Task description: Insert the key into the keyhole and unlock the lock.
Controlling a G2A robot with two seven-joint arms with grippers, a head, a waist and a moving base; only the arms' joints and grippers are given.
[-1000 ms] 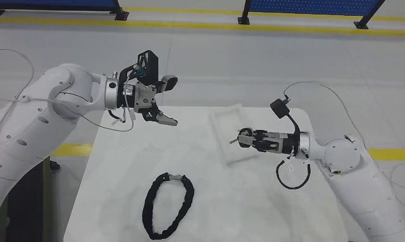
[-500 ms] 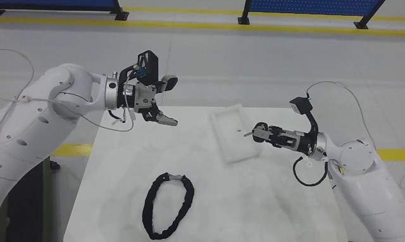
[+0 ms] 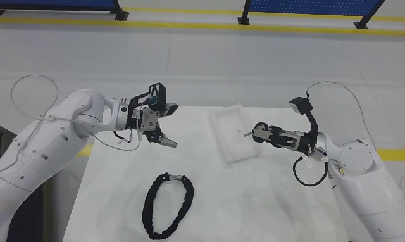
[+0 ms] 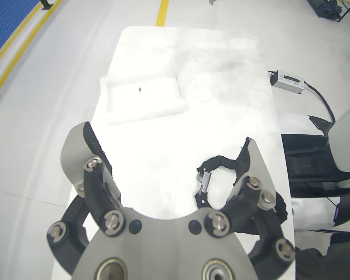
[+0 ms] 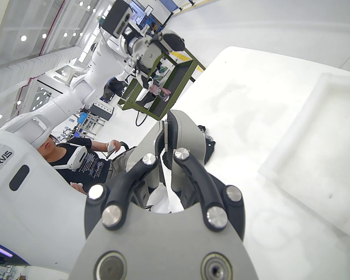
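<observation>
Left pincer (image 4: 167,135) lowered toward lock (image 3: 172,177), spread wide, probably to steady it. Lock lay looped toward near-left corner of bench (image 3: 253,197). Right pincer (image 3: 254,132) stayed clamped on key (image 3: 247,133) over rim of tray (image 3: 223,150), presumably waiting until lock was held.

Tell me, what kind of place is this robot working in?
Probably an industrial-style robotics test hall. It has yellow floor lines, blue perforated partition screens on black feet, and a green metal trolley standing under rows of round ceiling lights.
</observation>
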